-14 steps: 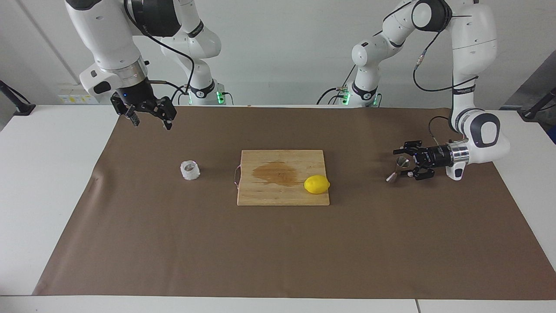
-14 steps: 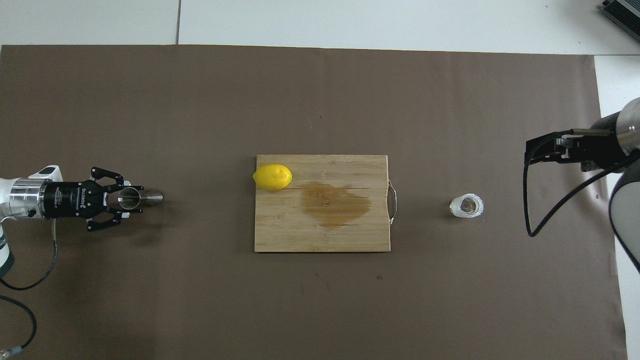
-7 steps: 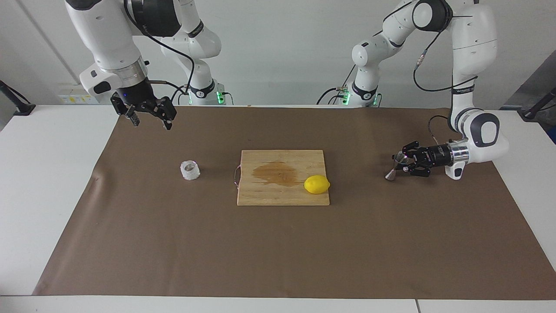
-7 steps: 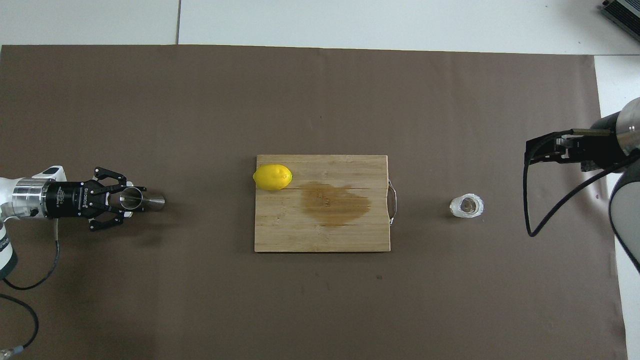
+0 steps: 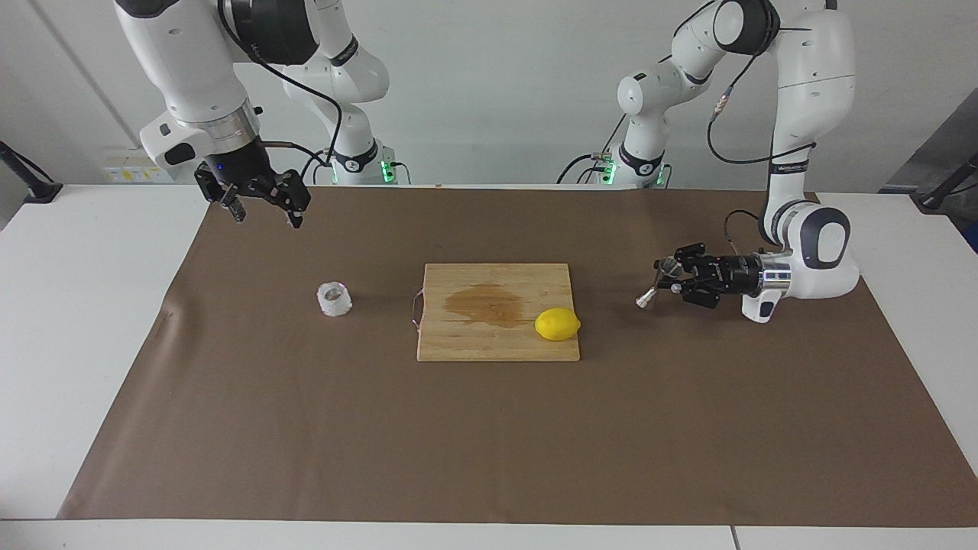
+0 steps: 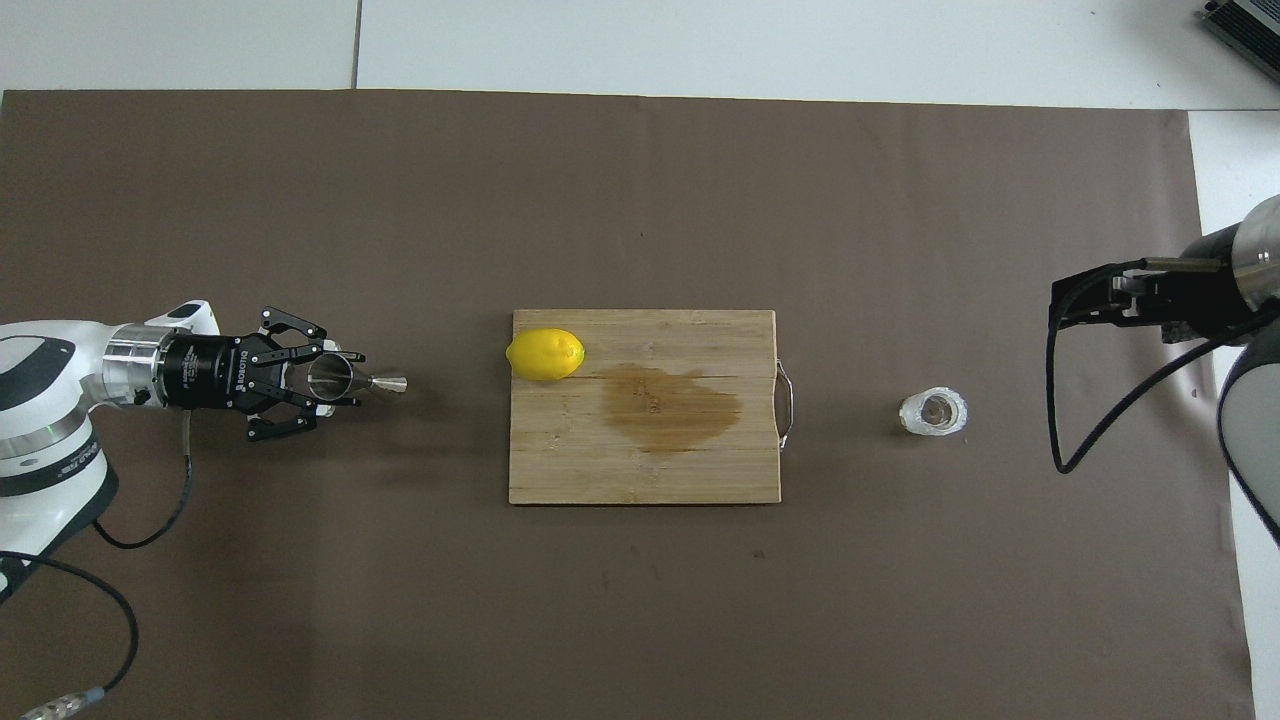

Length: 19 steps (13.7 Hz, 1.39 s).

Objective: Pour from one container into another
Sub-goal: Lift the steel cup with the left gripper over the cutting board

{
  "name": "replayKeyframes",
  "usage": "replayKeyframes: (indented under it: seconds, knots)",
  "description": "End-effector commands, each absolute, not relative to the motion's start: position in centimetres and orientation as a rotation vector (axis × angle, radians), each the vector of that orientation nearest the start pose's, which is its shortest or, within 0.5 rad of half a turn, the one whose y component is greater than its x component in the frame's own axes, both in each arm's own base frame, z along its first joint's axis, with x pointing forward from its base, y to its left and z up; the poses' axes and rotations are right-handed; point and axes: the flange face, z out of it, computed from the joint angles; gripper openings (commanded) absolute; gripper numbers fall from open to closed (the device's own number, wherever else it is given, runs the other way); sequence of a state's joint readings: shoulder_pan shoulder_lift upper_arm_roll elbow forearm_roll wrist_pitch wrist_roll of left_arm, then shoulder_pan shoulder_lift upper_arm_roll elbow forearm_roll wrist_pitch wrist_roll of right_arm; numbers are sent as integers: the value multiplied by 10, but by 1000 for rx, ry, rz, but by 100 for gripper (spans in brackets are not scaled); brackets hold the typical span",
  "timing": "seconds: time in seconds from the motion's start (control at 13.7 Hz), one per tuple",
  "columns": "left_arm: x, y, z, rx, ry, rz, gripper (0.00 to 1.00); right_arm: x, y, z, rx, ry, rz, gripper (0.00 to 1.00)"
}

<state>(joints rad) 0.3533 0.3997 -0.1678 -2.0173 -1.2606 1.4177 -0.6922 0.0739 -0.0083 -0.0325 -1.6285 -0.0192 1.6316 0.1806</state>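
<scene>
The small steel jigger point(image 5: 655, 287) is held in my left gripper point(image 5: 671, 275), which is shut on its wider cone. It is tilted, with its smaller cone pointing toward the cutting board, well above the mat at the left arm's end. It also shows in the overhead view point(image 6: 352, 380) with the left gripper point(image 6: 332, 378). The white bumpy cup point(image 5: 334, 299) stands upright on the mat at the right arm's end of the board, seen from above point(image 6: 932, 412) too. My right gripper point(image 5: 263, 205) waits open and empty in the air, over the mat's edge at the right arm's end.
A wooden cutting board point(image 5: 458, 336) with a dark wet stain lies mid-table, its metal handle toward the cup. A yellow lemon point(image 5: 557, 324) lies on the board's corner toward the left arm's end. A brown mat point(image 5: 489, 443) covers the table.
My left gripper has carried the jigger toward the cutting board, from near the left arm's end of the mat. The right arm, the cup and the lemon have not moved.
</scene>
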Motion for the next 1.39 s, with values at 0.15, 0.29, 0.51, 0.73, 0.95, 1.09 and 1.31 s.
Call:
replayKeyframes:
  seconds: [0.15,0.29,0.51,0.73,0.95,1.09,1.31]
  knots:
    - [553,-76,317,1342,1087,-1308,0,549,19,609,-3129,183,-11,100]
    - [554,-103,321,1366,1086,-1295,0,549,19,609,-3128,183,-13,100]
    - [552,-152,322,1379,1096,-1277,0,549,18,609,-3128,185,-11,100]
    - [550,-198,320,1336,1152,-1260,0,549,18,609,-3128,185,-11,100]
    - [544,-252,313,1253,1248,-1218,0,549,18,609,-3128,185,-13,100]
    - [536,-286,305,1188,1333,-1173,0,549,18,609,-3128,185,-13,100]
    - [515,-329,294,1191,1411,-1125,0,549,18,609,-3128,185,-11,100]
